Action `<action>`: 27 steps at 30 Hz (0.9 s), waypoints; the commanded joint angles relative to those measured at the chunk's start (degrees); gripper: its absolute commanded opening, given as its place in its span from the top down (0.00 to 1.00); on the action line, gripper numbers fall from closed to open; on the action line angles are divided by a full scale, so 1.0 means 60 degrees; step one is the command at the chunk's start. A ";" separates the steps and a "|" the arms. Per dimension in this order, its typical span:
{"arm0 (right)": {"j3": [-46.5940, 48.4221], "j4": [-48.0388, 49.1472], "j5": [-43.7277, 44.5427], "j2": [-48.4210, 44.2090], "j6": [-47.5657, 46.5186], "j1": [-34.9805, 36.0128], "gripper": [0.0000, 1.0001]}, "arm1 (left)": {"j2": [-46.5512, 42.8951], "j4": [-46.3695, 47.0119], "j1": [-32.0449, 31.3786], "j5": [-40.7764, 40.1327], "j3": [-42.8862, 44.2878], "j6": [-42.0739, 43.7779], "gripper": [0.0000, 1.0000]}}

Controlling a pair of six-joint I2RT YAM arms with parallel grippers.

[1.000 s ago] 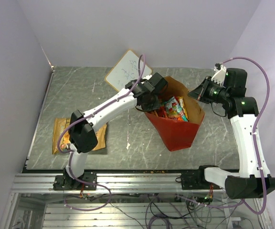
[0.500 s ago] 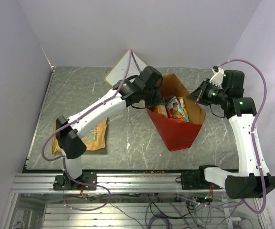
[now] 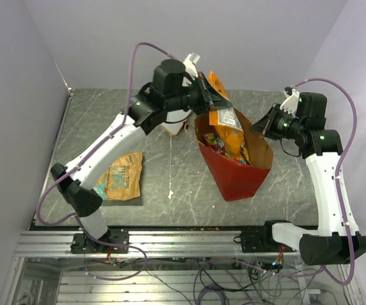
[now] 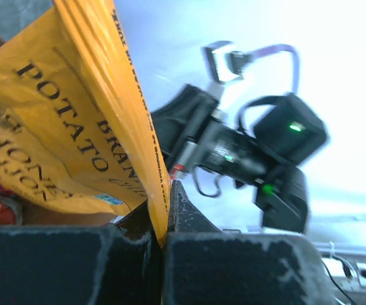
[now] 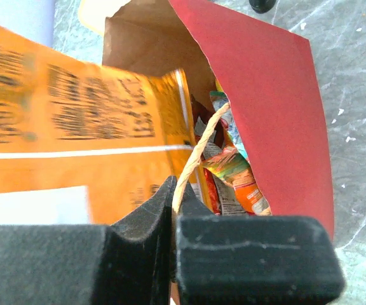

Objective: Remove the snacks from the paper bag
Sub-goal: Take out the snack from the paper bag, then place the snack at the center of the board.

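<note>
Left claw [image 3: 211,98] clenched on an orange potato-chip packet [image 3: 223,118]; in the left wrist view I read its edge pinched between the pads. Packet is held up over the red paper bag [image 3: 237,175], its lower end at the bag's mouth above the other snacks [image 3: 224,141] inside. Right claw [image 3: 263,125] nipped tight on the bag's twisted handle [image 5: 199,149] at the right rim. Bag stands on the grey table [image 3: 107,121]. One tan-brown packet [image 3: 121,176] lies flat well to its left.

Grey table [image 3: 100,127] with paper bag [image 3: 237,175], packet [image 3: 121,178]
</note>
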 commanded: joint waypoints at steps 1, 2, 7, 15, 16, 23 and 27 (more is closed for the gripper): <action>0.0196 -0.0031 0.0121 -0.0116 -0.0018 0.0027 1.00 | -0.1644 0.1331 0.0297 0.0909 0.0541 0.0422 0.93; 0.0248 -0.0060 0.0102 -0.0073 0.0004 0.0029 1.00 | -0.1936 0.1118 0.0408 0.0895 0.0601 0.0621 0.93; 0.0051 0.0169 0.0188 -0.0067 0.0138 0.0029 1.00 | -0.3785 0.0979 0.0842 0.0797 0.0007 0.1488 0.93; 0.0265 0.0057 0.0146 0.0053 0.0078 0.0016 1.00 | -0.6021 0.0122 0.0873 0.0334 -0.0978 0.1896 0.93; 0.0270 0.0055 0.0178 0.0048 0.0056 0.0020 1.00 | -0.6177 -0.0277 0.0871 0.0188 -0.0990 0.2051 0.93; 0.0076 0.0310 0.0171 0.0171 0.0151 0.0022 1.00 | -0.6861 -0.4536 0.0882 -0.2112 -0.1330 0.3108 0.93; 0.0357 0.0130 0.0225 0.0420 0.0080 0.0029 1.00 | -0.6591 -0.6925 0.0879 -0.3875 -0.2239 0.3256 0.93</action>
